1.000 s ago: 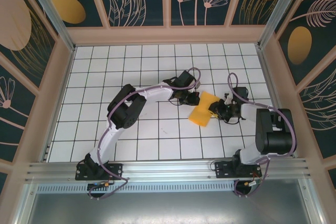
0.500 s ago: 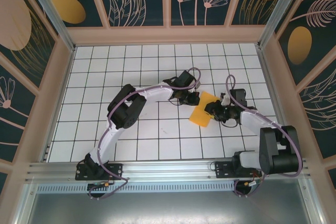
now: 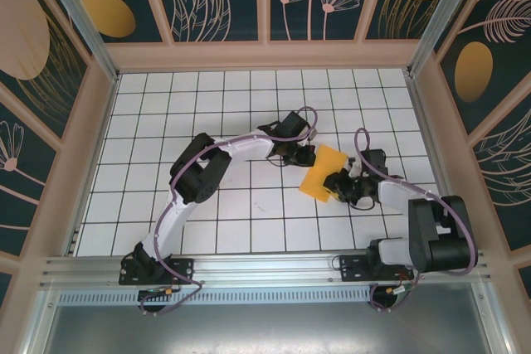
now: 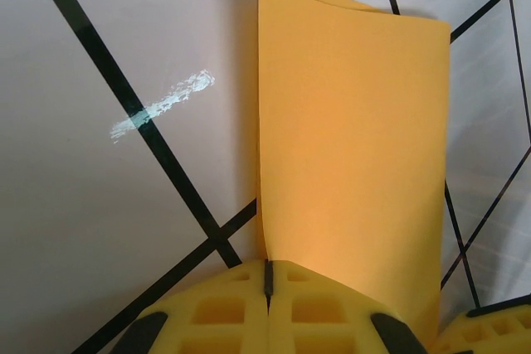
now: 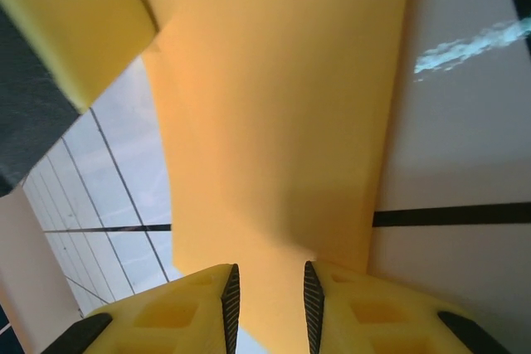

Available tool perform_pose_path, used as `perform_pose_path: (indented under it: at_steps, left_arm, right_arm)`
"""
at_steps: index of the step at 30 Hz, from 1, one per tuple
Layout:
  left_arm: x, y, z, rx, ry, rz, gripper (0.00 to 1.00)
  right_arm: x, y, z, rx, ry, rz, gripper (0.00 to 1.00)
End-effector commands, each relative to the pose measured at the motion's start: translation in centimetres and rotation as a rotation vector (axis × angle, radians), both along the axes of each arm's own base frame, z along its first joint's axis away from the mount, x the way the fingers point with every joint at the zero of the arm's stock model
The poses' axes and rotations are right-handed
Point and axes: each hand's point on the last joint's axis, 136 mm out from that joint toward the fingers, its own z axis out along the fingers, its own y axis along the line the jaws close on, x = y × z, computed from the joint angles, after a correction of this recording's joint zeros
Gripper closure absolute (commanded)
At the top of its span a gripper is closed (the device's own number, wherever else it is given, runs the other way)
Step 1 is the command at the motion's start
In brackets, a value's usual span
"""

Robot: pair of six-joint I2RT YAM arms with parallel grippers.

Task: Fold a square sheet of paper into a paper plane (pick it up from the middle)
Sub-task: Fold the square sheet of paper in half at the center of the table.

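Observation:
The square sheet of paper (image 3: 320,172) is orange-yellow and lies doubled into a rectangle right of the table's middle. It tilts from far right to near left. My left gripper (image 3: 304,155) is at its far-left edge. In the left wrist view the left gripper (image 4: 267,269) is shut, and the edge of the paper (image 4: 353,138) runs into the seam between the pads. My right gripper (image 3: 336,185) is at the near-right edge. In the right wrist view the right gripper (image 5: 265,283) is open, its pads a short way apart with the paper (image 5: 274,105) beyond them. A paper plane is out of view.
The white grid-tiled table (image 3: 207,205) is boxed in by wooden walls (image 3: 83,147) on three sides. An aluminium rail (image 3: 265,267) runs along the near edge. A pale scuff mark (image 4: 162,105) sits on a tile line beside the paper. A left-gripper finger (image 5: 83,39) shows in the right wrist view.
The right arm swung its elbow round, and its gripper slid nearer and slightly left along the paper's right edge. The paper's near end shifted a little. The left arm stayed put.

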Motion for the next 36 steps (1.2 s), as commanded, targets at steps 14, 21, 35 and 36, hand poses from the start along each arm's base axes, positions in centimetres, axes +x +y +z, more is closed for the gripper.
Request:
perform_pose_path:
  at_steps: [14,21,35,36]
  left_arm:
    - [-0.8,2.5,-6.3,0.162,0.038,0.016,0.99]
    - [-0.9,2.6,-6.3,0.165,0.038,0.018,0.99]
    - [-0.9,2.4,-6.0,0.156,0.036,0.014,0.99]
    - [-0.8,2.4,-6.0,0.156,0.036,0.015,0.99]
  right_arm:
    - [-3.1,0.8,-2.2,-0.007,0.082,-0.005,0.68]
    - [-2.6,0.6,-1.4,-0.045,0.074,0.013,0.69]
    - [-3.0,1.8,-0.7,-0.045,0.077,0.035,0.68]
    - [-3.3,1.7,-1.3,-0.05,0.091,0.035,0.68]
